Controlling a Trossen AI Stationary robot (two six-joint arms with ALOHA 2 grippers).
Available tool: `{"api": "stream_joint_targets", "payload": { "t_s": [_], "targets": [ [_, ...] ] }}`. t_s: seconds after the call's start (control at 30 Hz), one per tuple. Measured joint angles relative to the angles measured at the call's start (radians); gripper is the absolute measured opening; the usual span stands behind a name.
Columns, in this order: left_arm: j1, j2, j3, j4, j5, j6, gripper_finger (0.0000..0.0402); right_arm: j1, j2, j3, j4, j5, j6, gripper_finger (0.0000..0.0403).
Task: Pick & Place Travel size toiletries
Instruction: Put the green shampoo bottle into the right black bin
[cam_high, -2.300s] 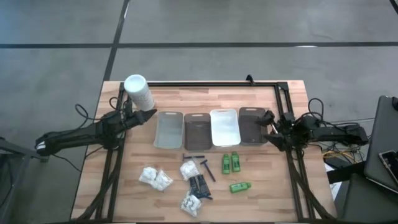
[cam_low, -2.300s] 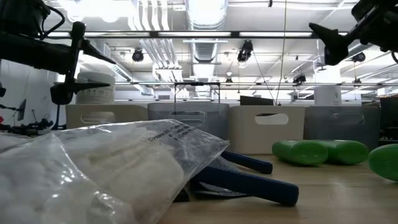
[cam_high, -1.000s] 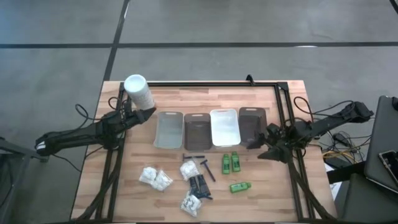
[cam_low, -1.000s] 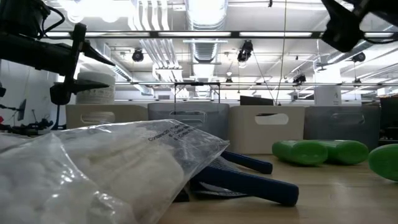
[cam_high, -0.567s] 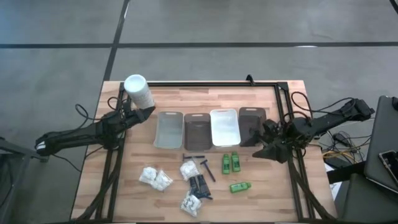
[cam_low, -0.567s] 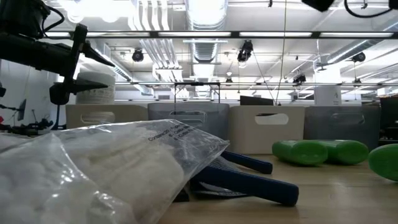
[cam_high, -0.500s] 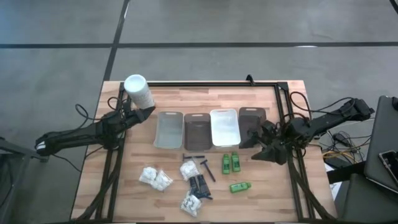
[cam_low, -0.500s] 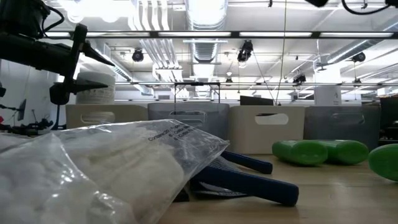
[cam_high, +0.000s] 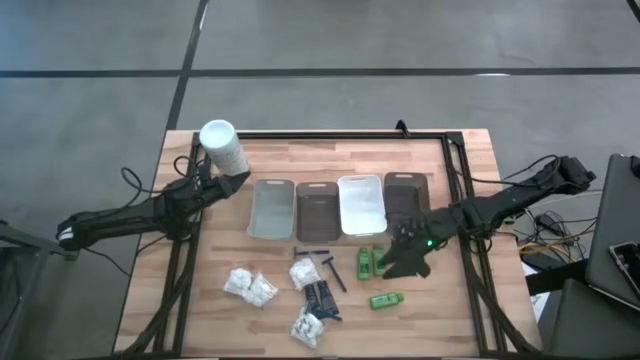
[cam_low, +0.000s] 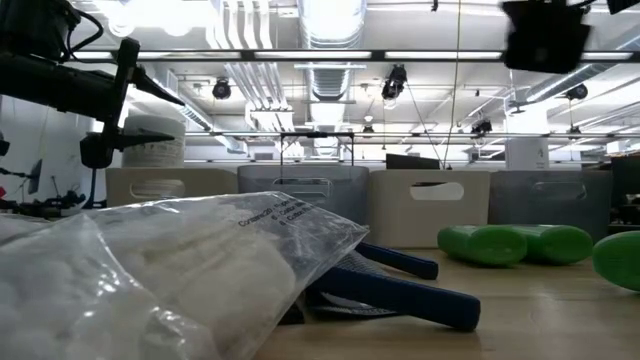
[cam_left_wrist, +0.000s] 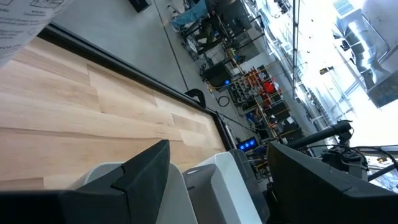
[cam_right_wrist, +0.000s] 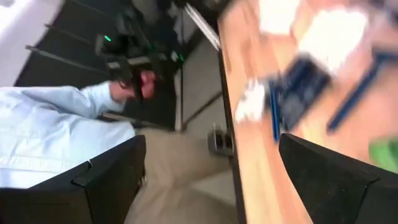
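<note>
Wooden bench (cam_high: 450, 310) carries green bottles (cam_high: 372, 262), white packets (cam_high: 250, 287) and blue razors (cam_high: 322, 265) in front of four trays (cam_high: 340, 208). Right gripper (cam_high: 405, 255), fingers spread, hangs above the bottles; left gripper (cam_high: 235, 184), spread too, waits by a white container (cam_high: 222, 147)

Travel size toiletries, all lying on the near half of the table: three bright green bottles, two side by side (cam_high: 365, 262) pointing near-far and partly covered from above, one alone (cam_high: 385, 300) lying crosswise nearer. Thin dark blue razors (cam_high: 322, 262) lie centre, a small black sachet (cam_high: 321, 299) just nearer. White crinkly packets: two to the left (cam_high: 250, 286), one beside the razors (cam_high: 303, 275), one nearest (cam_high: 308, 327).
</note>
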Motion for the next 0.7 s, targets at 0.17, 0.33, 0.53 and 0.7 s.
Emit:
{"api": "stream_joint_targets", "payload": {
  "t_s": [0.17,0.33,0.53,0.7],
  "targets": [
    [0.000,0.000,0.000,0.000,0.000,0.000,0.0273,0.087,0.060,0.000,0.024,-0.036,0.132,0.0364],
    [0.000,0.000,0.000,0.000,0.000,0.004,0.0273,0.159,0.119,0.000,0.101,-0.034,0.230,0.0364],
    [0.000,0.000,0.000,-0.001,0.000,0.005,0.0273,0.181,0.177,0.001,0.205,0.002,0.361,0.0364],
    [0.000,0.000,0.000,-0.004,0.000,0.006,0.0273,0.182,0.226,0.004,0.108,0.003,0.357,0.0363]
  ]
}}
